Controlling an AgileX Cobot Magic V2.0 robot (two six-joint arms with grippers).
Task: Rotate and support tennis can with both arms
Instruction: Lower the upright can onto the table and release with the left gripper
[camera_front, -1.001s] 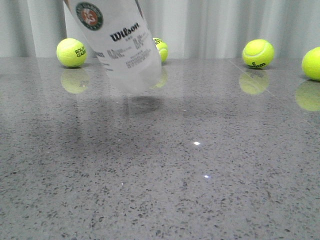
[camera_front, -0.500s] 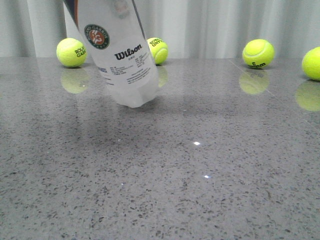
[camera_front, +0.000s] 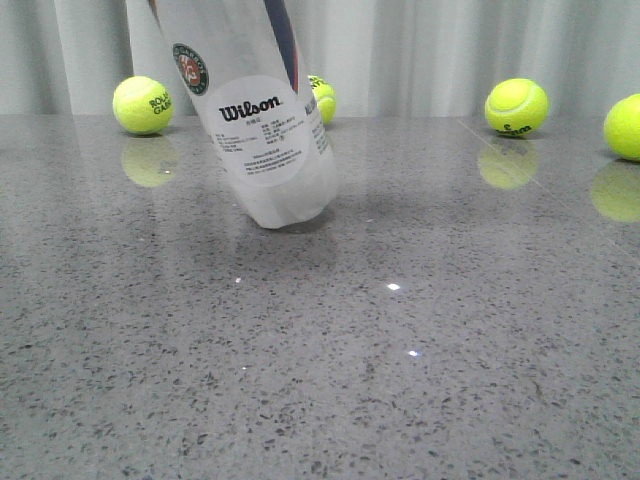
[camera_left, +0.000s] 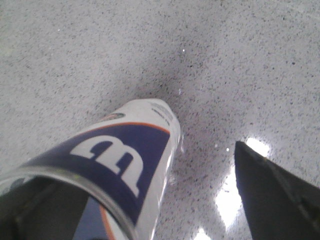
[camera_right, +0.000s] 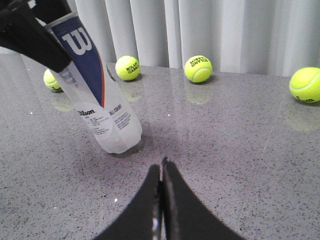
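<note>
The tennis can (camera_front: 262, 130) stands tilted, its rounded white base on the table and its top leaning left out of the front view. In the left wrist view the navy "W" panel and silver rim of the can (camera_left: 125, 160) lie against the near-hidden finger of my left gripper (camera_left: 190, 210). The other finger (camera_left: 272, 200) stands apart from the can with bare table between. The right wrist view shows the can (camera_right: 100, 105) with my left gripper (camera_right: 32, 35) at its top. My right gripper (camera_right: 162, 167) is shut and empty, low over the table, a short way from the can's base.
Yellow-green tennis balls lie along the back of the grey speckled table (camera_front: 400, 350): one at the left (camera_front: 143, 104), one behind the can (camera_front: 322, 97), one at the right (camera_front: 516, 107), one at the right edge (camera_front: 625, 126). White curtains hang behind.
The can has come down and toward the camera until its base rests on the table. It has turned about its axis, so the Wilson label now faces front more squarely.
</note>
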